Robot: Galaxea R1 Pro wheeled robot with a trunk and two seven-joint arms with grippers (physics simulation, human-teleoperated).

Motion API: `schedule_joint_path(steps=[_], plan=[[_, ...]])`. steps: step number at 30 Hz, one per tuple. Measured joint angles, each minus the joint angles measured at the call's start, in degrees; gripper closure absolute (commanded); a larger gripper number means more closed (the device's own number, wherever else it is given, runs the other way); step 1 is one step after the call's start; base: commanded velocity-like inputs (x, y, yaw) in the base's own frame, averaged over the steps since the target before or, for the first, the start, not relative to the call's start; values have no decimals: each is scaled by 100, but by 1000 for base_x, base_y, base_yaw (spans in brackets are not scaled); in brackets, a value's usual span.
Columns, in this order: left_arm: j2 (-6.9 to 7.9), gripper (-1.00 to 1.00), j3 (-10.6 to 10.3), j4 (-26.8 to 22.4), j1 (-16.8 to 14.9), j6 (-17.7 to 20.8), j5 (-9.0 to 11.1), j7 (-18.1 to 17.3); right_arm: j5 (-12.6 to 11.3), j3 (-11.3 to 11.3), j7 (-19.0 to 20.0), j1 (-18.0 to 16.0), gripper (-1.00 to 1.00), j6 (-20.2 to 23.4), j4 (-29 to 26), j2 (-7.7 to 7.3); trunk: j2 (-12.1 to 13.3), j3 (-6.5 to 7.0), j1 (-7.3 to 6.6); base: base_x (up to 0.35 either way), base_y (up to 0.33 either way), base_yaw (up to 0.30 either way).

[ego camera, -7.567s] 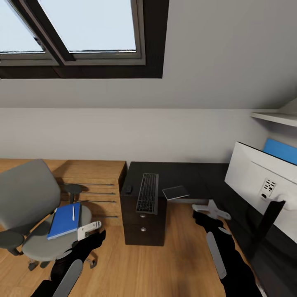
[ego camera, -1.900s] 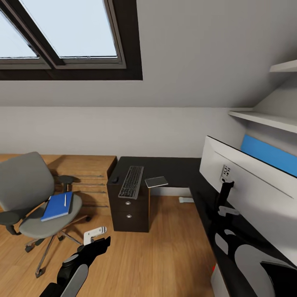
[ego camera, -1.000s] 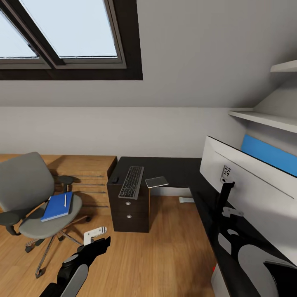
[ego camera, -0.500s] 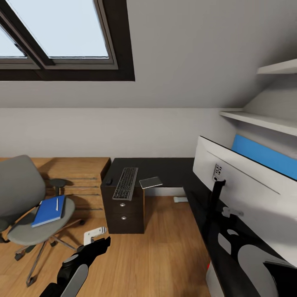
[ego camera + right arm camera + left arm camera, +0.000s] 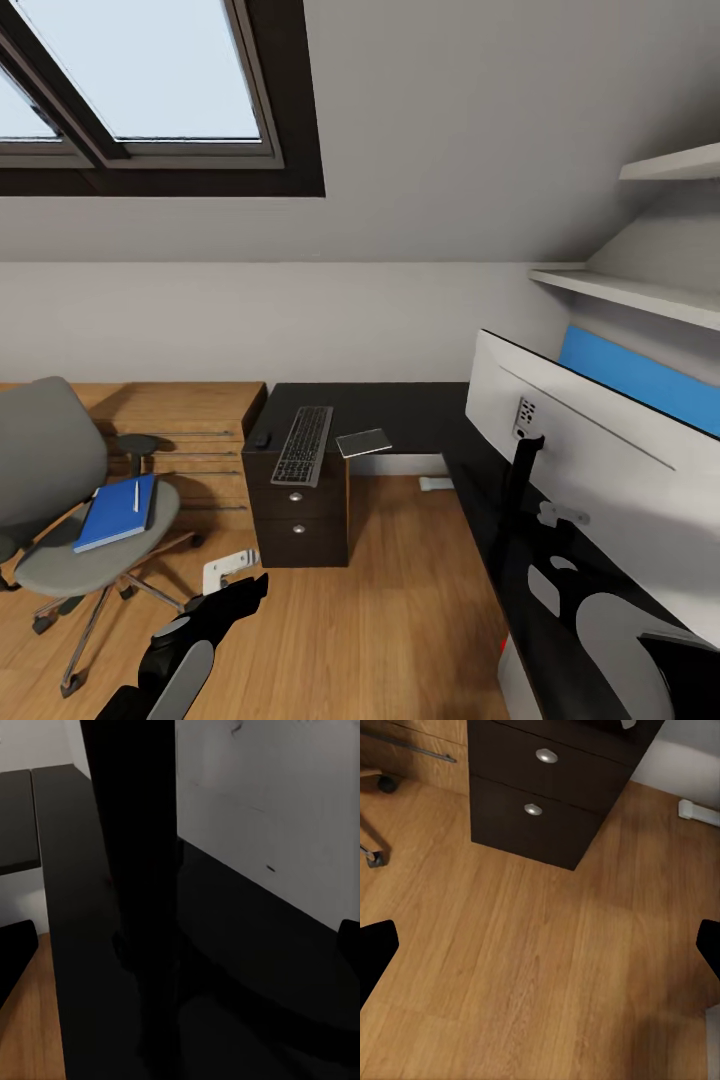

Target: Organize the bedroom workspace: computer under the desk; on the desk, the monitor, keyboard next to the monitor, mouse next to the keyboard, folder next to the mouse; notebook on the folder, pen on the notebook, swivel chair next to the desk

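Since half a second before, our whole head view had slid only slightly, so the camera had barely turned; nothing on the table [image 5: 420, 415] or chair had shifted against its neighbours. The keyboard [image 5: 303, 446] lay along the table's left end above the drawer unit [image 5: 297, 515], the small black mouse [image 5: 261, 439] just beside it at the outer left edge, and the notebook [image 5: 364, 442] at the keyboard's other side, overhanging the table's front edge. The monitor [image 5: 590, 470] stood on the right wing of the table, its white back toward us, on its black arm [image 5: 517, 490].

The folder [image 5: 117, 511] rested on the seat of the swivel chair [image 5: 60, 500], well apart from the table, with the pen [image 5: 137, 494] lying on top of it.

Our left jaws [image 5: 228, 572] hung over the wood floor [image 5: 547, 967] in front of the drawers — fingers spread wide, nothing between them. Our right jaws [image 5: 558, 516] sat close to the monitor's arm; in the right wrist view the fingertips [image 5: 15, 945] stood far apart at the edges, gripping nothing.
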Motion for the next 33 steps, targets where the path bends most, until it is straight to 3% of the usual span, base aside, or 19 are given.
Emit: schedule_joint_path(steps=[11, 33], plan=[[0, -100, 0, 0, 0, -2, -6, 0, -7, -6, 0, 0, -100, 37, 0, -7, -1, 0, 0, 13, 0, 0], [0, -100, -12, 12, 3, -9, -6, 0, -13, -17, -4, 0, -100, 293, 0, -52, -1, 0, -1, 125, -13, 0]])
